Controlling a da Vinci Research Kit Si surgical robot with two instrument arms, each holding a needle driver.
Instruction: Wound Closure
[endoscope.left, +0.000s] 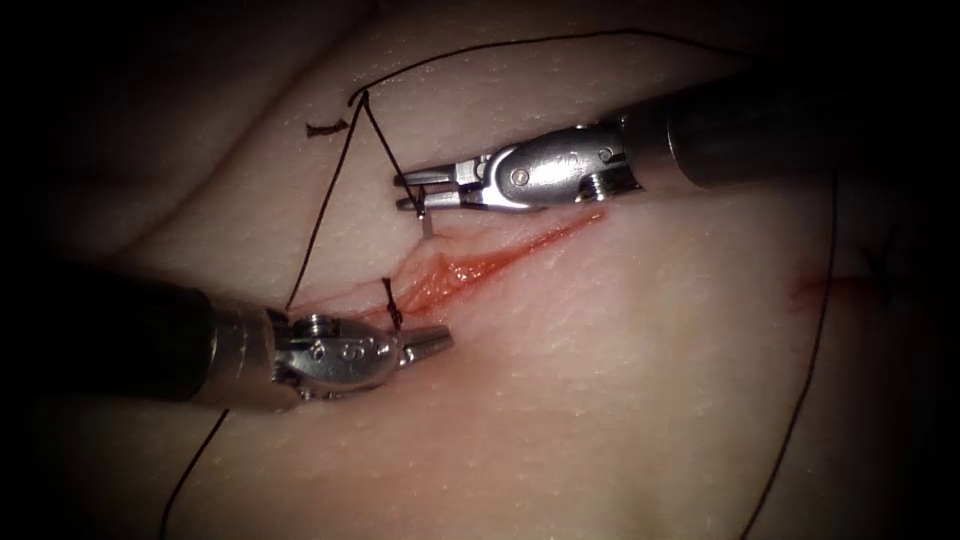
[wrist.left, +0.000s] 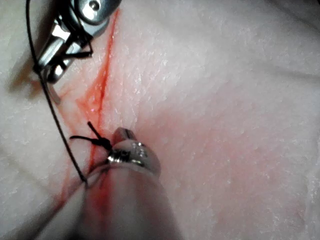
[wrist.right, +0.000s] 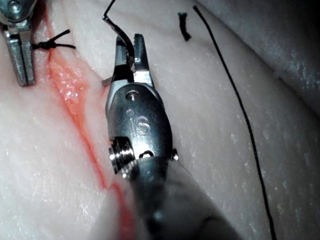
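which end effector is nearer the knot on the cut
Left. The left end effector lies right beside the knot at the cut's left end, holding nothing. The right end effector sits farther up, above the cut, jaws open at the needle.

Endoscope view: centre lit, edges darkened by heavy vignette. Glare noted on right tool (endoscope.left: 410, 194) metal housing and left tool (endoscope.left: 428, 343). Wet sheen seen along cut (endoscope.left: 480, 265). Left wrist view: tissue (wrist.left: 240, 100) brightly lit, near shaft blurred.
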